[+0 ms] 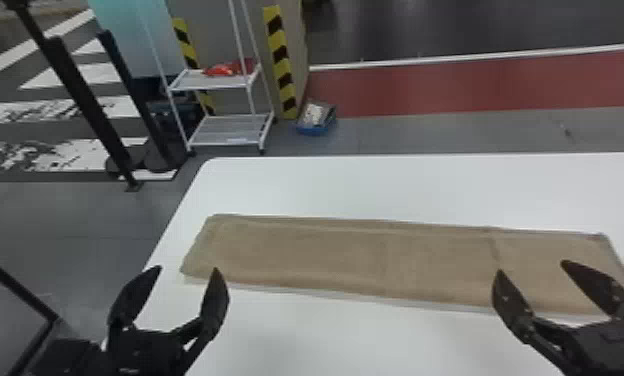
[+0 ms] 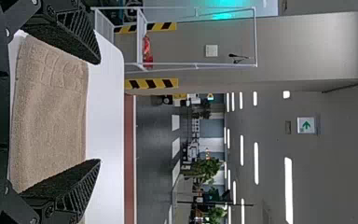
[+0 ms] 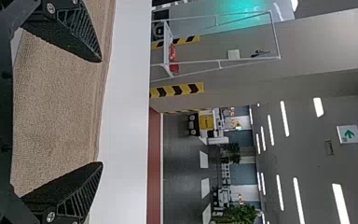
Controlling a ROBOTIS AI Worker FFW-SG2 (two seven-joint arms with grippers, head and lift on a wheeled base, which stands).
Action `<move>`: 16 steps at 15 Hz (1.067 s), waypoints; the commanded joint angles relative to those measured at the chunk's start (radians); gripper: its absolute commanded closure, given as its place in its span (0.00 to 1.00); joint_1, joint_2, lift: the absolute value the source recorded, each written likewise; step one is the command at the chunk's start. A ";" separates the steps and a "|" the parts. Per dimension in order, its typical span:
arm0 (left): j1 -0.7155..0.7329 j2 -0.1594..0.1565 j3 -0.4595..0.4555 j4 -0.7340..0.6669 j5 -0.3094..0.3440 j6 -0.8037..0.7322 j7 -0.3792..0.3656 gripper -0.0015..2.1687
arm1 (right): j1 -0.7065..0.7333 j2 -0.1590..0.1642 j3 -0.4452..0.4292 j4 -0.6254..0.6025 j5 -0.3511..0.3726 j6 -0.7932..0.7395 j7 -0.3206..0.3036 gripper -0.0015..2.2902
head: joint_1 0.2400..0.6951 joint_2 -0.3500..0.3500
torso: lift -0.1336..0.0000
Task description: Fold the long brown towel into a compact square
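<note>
"Grey floor [image 1: 76, 215] behind, a red strip [image 1: 451, 90] across it, and a white wheeled rack [image 1: 216, 80] near the yellow-and-black guards [image 1: 280, 60]. What's closer?"

"A smooth white worktop [image 1: 426, 185], round-cornered, with the brown towel [image 1: 351, 260] spread flat on it as a long band."

"Which way does it run?"

"Side to side, across the robot's front, its right end slanting a little nearer. Both grippers are on its near side, so the towel lies ahead of them."

"Which arm is handier?"

"Depends on the end. The left gripper [image 1: 188, 269] is by the left end, the right gripper [image 1: 532, 267] by the right. I'd judge either could take its own end and carry it inward along the length."

"Are they holding anything?"

"No, both stand wide, fingers well apart and tapering to points. Their inner faces look rough and dark, the sides ribbed."

"And the cloth itself?"

"Soft, fine looped pile. It looks doubled lengthwise already, so the square probably needs only crosswise folds. Layered edges could slip apart if just the top one is pinched."

"Smallest detail?"

"Raised ribbing near the left end, and a thin crease towards the right."
</note>
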 commanded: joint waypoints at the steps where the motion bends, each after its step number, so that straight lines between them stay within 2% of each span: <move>1: 0.000 -0.003 0.000 0.000 0.000 0.003 0.000 0.07 | 0.000 0.001 0.000 0.000 0.000 0.000 0.000 0.04 | 1.00 0.81 | 0.08; 12: -0.003 -0.003 -0.001 -0.005 -0.002 0.015 0.000 0.07 | 0.005 0.001 0.002 -0.005 0.001 -0.003 0.000 0.04 | 1.00 0.81 | 0.08; 16: -0.051 -0.003 -0.001 0.002 0.025 0.101 -0.018 0.07 | 0.005 0.001 0.000 -0.003 0.003 0.000 0.000 0.04 | 1.00 0.80 | 0.08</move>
